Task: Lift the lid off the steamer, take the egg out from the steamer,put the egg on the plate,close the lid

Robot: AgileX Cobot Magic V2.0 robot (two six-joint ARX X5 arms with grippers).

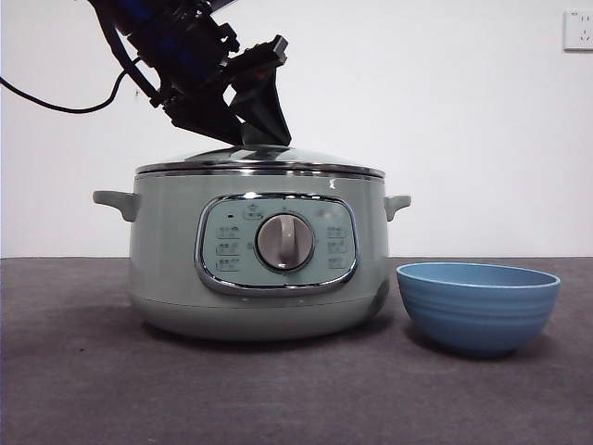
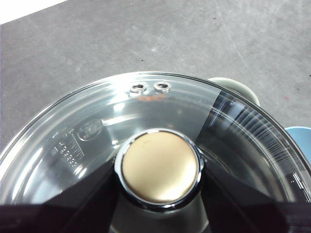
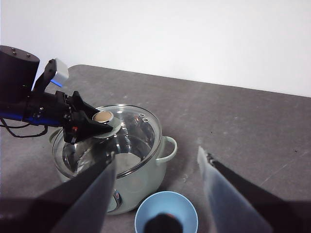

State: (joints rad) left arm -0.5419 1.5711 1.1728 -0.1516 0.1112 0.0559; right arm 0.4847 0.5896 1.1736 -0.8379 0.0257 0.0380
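The sage-green steamer (image 1: 167,269) stands at mid-table with the glass lid (image 1: 259,159) resting on it. My left gripper (image 1: 264,130) comes down from the upper left, its jaws closed on either side of the lid's knob (image 2: 160,167). The lid (image 2: 73,141) fills the left wrist view. I see no egg through the glass. The blue plate (image 1: 477,311) stands just right of the steamer. My right gripper (image 3: 156,155) hangs open and empty high above the plate (image 3: 187,208). A dark round shape lies in the plate's bottom; I cannot tell what it is.
The dark grey table runs in front of the steamer and behind the plate. A white wall with a socket (image 1: 578,30) stands at the back. A black cable (image 1: 56,102) trails from the left arm at the upper left.
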